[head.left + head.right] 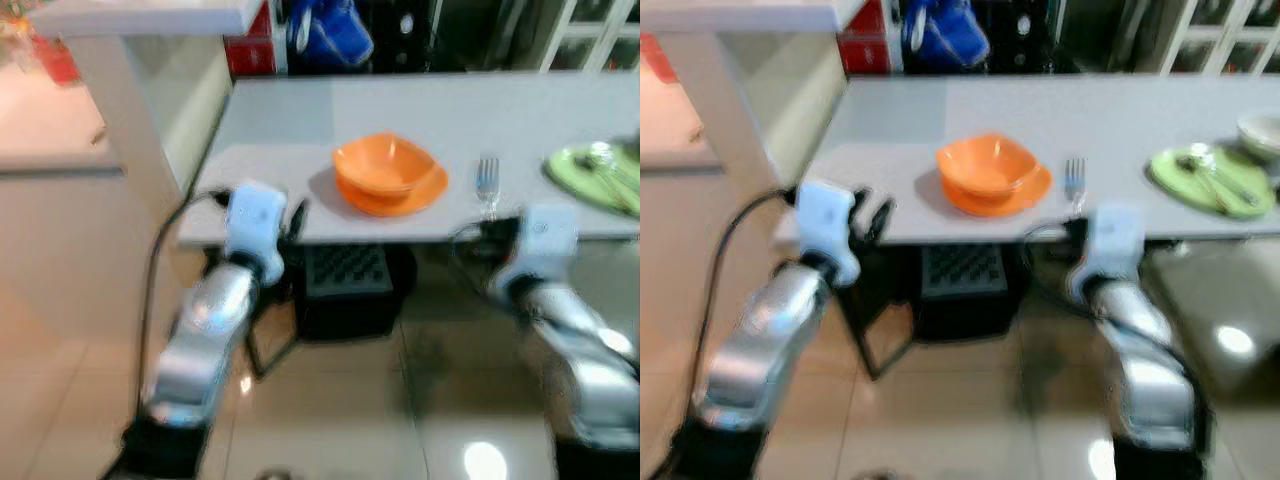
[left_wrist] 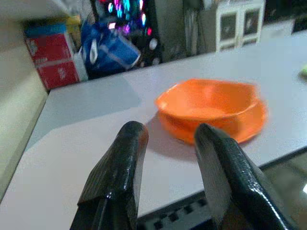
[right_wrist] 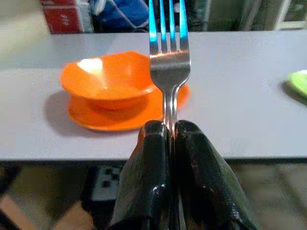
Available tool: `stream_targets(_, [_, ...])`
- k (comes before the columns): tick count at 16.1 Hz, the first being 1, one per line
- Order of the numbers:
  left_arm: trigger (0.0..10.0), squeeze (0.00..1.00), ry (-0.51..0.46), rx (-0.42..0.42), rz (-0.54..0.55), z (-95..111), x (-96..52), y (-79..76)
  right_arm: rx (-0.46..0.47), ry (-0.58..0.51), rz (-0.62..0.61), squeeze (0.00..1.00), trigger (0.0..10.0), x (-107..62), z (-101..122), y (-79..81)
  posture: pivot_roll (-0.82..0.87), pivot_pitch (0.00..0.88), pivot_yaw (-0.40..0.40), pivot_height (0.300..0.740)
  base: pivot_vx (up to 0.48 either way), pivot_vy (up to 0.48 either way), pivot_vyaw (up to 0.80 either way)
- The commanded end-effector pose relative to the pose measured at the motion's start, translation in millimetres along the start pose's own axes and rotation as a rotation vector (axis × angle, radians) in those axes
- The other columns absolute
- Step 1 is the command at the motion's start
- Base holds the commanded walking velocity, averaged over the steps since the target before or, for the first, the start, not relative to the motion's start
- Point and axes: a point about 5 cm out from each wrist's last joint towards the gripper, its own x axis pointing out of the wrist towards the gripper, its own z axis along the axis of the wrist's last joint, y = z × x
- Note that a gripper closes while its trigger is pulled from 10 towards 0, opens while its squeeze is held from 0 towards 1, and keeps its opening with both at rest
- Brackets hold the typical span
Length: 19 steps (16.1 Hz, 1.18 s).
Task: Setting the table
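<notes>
Your right gripper is clamped on a silver fork, the handle pinched between both black fingers and the tines standing up beyond the tips. In the head views you see the fork held at the near edge of the grey table, just to the right of the orange bowl, with your right arm reaching up from below the table edge.

The orange bowl sits nested on an orange plate, near the front edge of the table. From the right wrist view you can see the bowl's inside, which looks bare apart from a bright glare on its rim.

Your left gripper is empty, its two fingers spread apart with a gap between them, held at the table's near edge to the left of the bowl and clear of it.

Further right on the table lies a green plate with shiny cutlery resting on it; blur keeps you from telling the pieces apart. Just behind it, a pale dish shows at the frame's edge.

Beyond the table's far side you have a blue bag and a red box. Under the table stands a dark crate on the glossy tiled floor.
</notes>
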Motion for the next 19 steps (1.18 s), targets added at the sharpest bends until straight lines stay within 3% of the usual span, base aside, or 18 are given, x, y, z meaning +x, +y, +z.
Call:
stream_targets(1, [10.0,0.00,-0.020,0.001,-0.016,5,0.8,-4.1,-0.013,0.011,-0.039,0.00,10.0,-2.7,-1,-11.8,-0.04,0.000,0.016,0.740,0.382,0.000,0.00])
stream_targets(13, [10.0,0.00,-0.015,0.014,-0.024,7,-8.0,-13.2,-0.038,0.048,-0.040,0.00,10.0,-7.4,-1,-37.8,-0.04,0.000,-0.018,0.740,0.378,0.000,0.00])
stream_targets(19, [10.0,0.00,-0.005,0.015,0.014,5,-12.4,-5.1,-0.055,0.061,-0.017,0.00,10.0,-3.2,-3,-40.1,-0.03,0.000,-0.011,0.740,0.377,0.000,0.00])
